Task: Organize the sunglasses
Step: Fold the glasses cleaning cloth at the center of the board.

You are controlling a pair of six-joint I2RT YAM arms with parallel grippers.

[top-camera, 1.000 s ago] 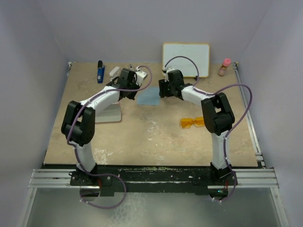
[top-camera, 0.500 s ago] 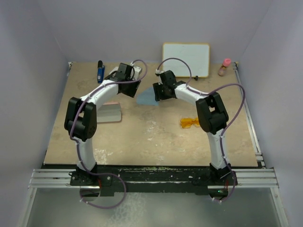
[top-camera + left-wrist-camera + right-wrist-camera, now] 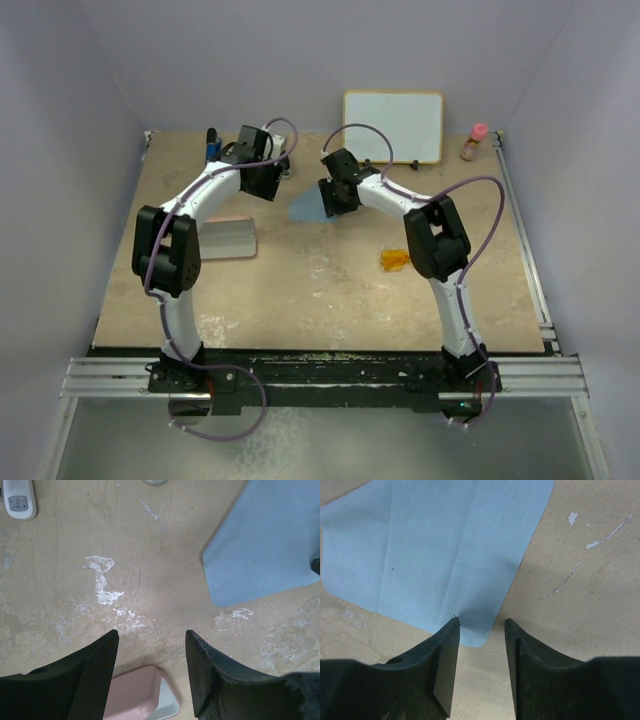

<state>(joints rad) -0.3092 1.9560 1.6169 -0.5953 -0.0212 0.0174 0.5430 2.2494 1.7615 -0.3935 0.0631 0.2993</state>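
Observation:
The orange-amber sunglasses [image 3: 393, 261] lie on the table right of centre, partly hidden behind my right arm in the top view. Neither wrist view shows them. A light blue cloth [image 3: 306, 206] lies flat at the back middle. My right gripper [image 3: 481, 625] hangs open over the cloth's [image 3: 435, 550] near corner, which sits between its fingertips. My left gripper [image 3: 150, 640] is open and empty above bare table, left of the cloth [image 3: 265, 550]. An end of the pink case [image 3: 135, 695] shows beneath it.
A whiteboard [image 3: 393, 125] leans on the back wall, with a pink bottle [image 3: 479, 140] at the back right. A blue object [image 3: 212, 145] and a white device [image 3: 19, 500] lie at the back left. The pink case [image 3: 228, 237] lies on the left side.
My left gripper has moved slightly to the left, away from the cloth. My right gripper has slid left over the cloth's corner, and its arm now covers part of the sunglasses.

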